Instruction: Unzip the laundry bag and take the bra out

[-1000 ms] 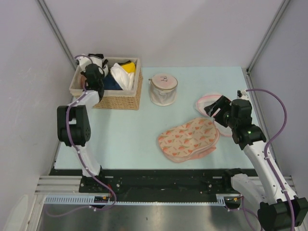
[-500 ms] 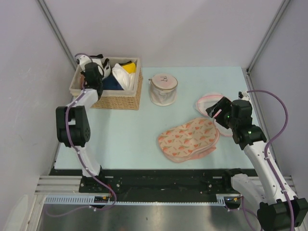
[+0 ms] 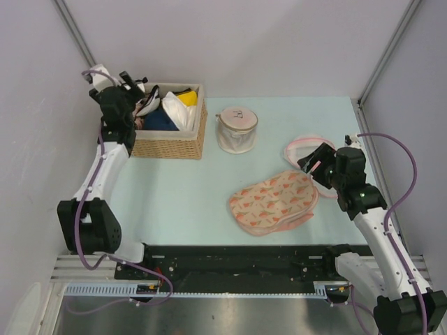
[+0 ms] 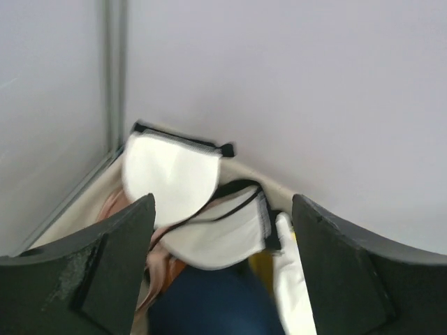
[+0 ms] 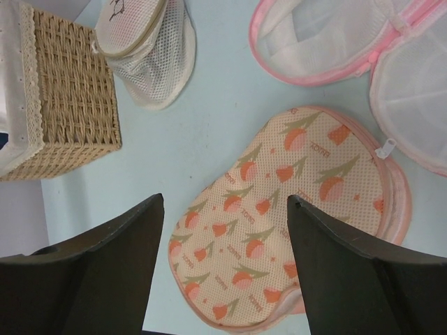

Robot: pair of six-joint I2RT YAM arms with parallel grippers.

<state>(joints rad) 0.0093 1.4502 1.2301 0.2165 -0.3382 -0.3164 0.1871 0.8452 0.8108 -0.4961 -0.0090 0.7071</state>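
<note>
We log the table point(image 3: 174, 188) first: a pale blue-green top with walls on three sides, and everything below lies on it.

The laundry bag point(image 3: 274, 202) lies flat, right of centre and toward the near edge. Its printed face is up and its pink zipper edge runs along the near rim. We cannot tell from either view how far the zipper is run.

The wicker basket point(image 3: 171, 143) sits at the far left corner, filled with garments in navy, yellow-white and a little pink.

The round mesh bag point(image 5: 328, 42) with the pink rim lies opened out just beyond the right end of the laundry bag. We cannot tell whether the two touch.

The cylindrical mesh bag point(image 3: 237, 130) stands upright just right of the wicker basket, apart from it.

The bra point(image 4: 171, 181) lies in the far left corner of the wicker basket, on top of the other garments. We see white cups with black edging, one overlapping the other, and a black strap looped between them. It is well apart from the laundry bag.

The left gripper point(image 4: 223, 202) hangs over that same corner, pointed at the bra. Its jaws are spread wide, and its fingers point(image 4: 105, 272) frame both cups in the wrist view. We see nothing held and no contact.

The right gripper point(image 5: 225, 202) hangs over the right part of the laundry bag, near the round mesh bag. Its jaws are also spread wide, holding nothing and touching nothing.
</note>
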